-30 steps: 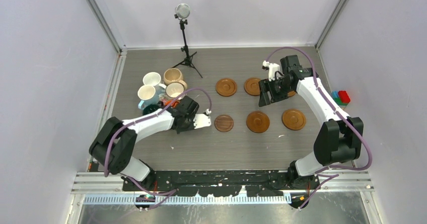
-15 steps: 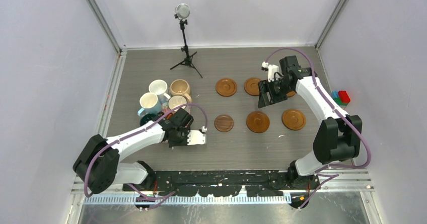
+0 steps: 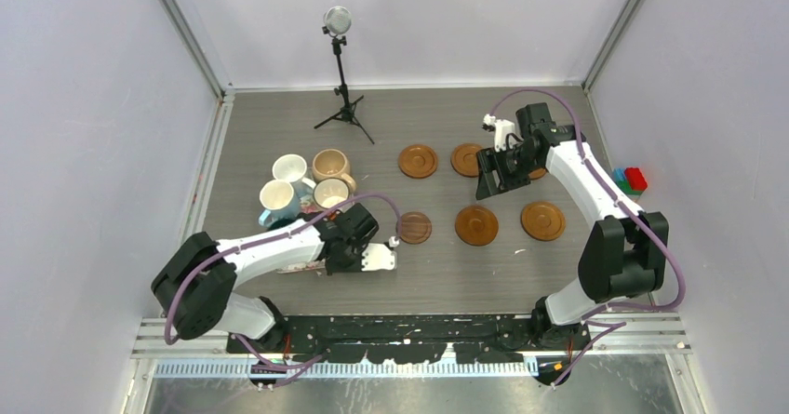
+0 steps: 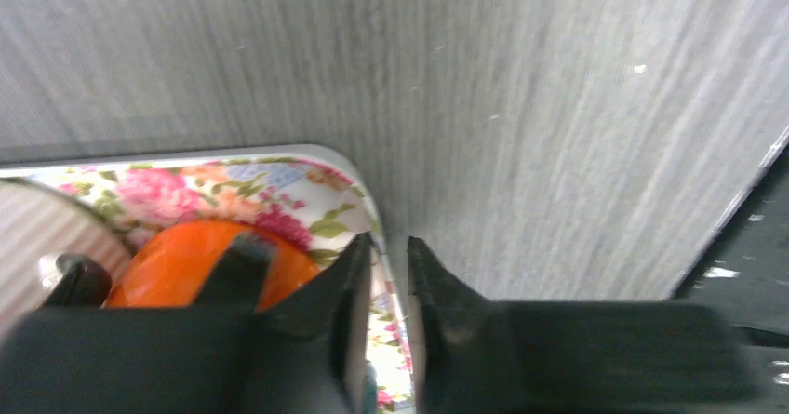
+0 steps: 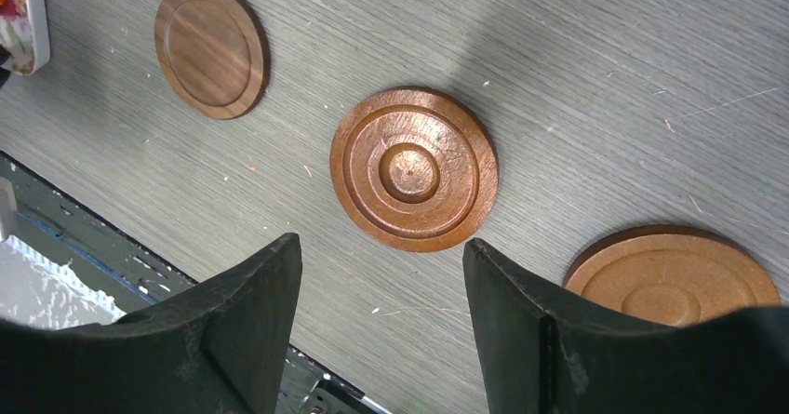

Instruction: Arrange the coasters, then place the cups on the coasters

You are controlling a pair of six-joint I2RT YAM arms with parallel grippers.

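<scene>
Six round brown coasters show from above: (image 3: 418, 161), (image 3: 466, 159), (image 3: 476, 225), (image 3: 542, 220) and a smaller, darker one (image 3: 414, 227). Several cups cluster at the left: white (image 3: 289, 167), beige (image 3: 327, 165), dark-rimmed (image 3: 330, 193) and light blue (image 3: 277, 198). An orange cup (image 4: 177, 260) stands on the floral tray (image 4: 279, 181). My left gripper (image 4: 389, 247) straddles the tray's rim at a corner, its jaws a narrow gap apart. My right gripper (image 5: 381, 256) hangs open and empty above the table, near a ringed coaster (image 5: 413, 169).
A microphone on a tripod (image 3: 341, 70) stands at the back. Coloured blocks (image 3: 630, 180) lie by the right wall. The tray's near edge (image 3: 290, 267) lies close to the table's front rail. Another coaster (image 5: 672, 277) lies just right of my right gripper's fingers.
My left arm has dragged the tray toward the near edge and slightly right, the cups shifting with it. Its jaws have parted a little. The right arm has not moved.
</scene>
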